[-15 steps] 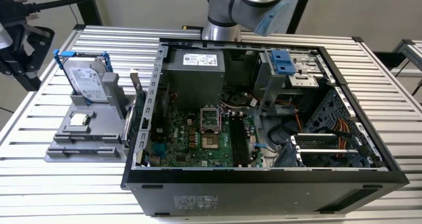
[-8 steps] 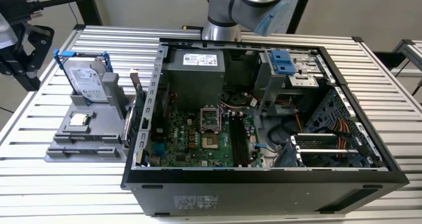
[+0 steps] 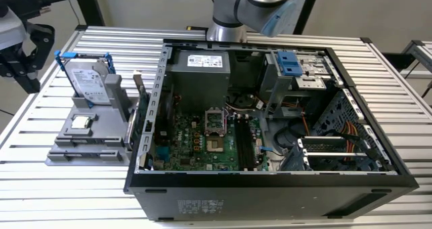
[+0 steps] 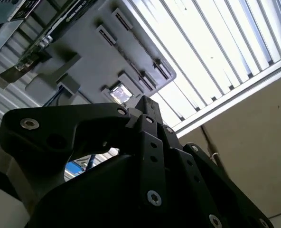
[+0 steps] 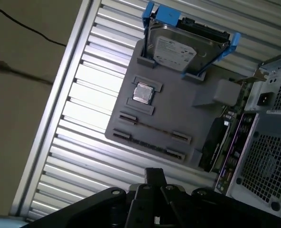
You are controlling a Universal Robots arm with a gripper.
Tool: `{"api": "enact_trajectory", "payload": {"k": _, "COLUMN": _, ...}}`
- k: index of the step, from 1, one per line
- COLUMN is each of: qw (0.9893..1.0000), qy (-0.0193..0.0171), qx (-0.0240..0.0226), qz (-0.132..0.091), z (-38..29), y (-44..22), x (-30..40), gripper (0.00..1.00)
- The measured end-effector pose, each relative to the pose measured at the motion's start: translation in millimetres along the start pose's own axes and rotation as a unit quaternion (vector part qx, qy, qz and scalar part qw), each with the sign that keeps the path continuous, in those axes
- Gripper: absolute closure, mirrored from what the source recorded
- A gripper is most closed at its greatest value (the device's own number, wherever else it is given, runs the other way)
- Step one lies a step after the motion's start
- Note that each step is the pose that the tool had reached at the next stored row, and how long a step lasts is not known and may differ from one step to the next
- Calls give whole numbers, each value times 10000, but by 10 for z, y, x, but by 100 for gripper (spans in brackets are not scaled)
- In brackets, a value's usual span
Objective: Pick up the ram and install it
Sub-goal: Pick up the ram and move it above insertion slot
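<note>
The ram (image 5: pixel 152 127) looks like a thin dark strip standing on edge between the clips of a grey holder (image 5: pixel 178 114), just below the square silver processor chip (image 5: pixel 143 93). My black gripper (image 3: pixel 26 67) hangs at the exterior view's far left, above the table edge and left of the holder (image 3: pixel 81 155), touching nothing. Its body fills the near edge in both wrist views (image 5: pixel 154 179) (image 4: pixel 145 114). The motherboard's long black slots (image 3: pixel 244 143) lie inside the open computer case (image 3: pixel 270 181).
A silver hard drive with blue handles (image 3: pixel 86 80) stands at the back of the holder. A dark expansion card (image 3: pixel 135 115) stands between the holder and the case wall. The slatted metal table (image 3: pixel 40 188) ends close to the holder's left.
</note>
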State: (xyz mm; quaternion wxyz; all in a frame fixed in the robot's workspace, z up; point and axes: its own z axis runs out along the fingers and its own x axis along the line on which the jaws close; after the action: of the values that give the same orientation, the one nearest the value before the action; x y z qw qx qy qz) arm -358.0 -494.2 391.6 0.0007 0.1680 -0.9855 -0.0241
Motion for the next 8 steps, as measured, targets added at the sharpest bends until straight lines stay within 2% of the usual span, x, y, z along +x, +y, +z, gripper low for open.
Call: {"api": "enact_trajectory", "payload": {"k": 8, "qw": 9993, "qy": 17, "qx": -3, "qz": -364, "z": 0, "y": 0, "x": 0, "gripper": 100}}
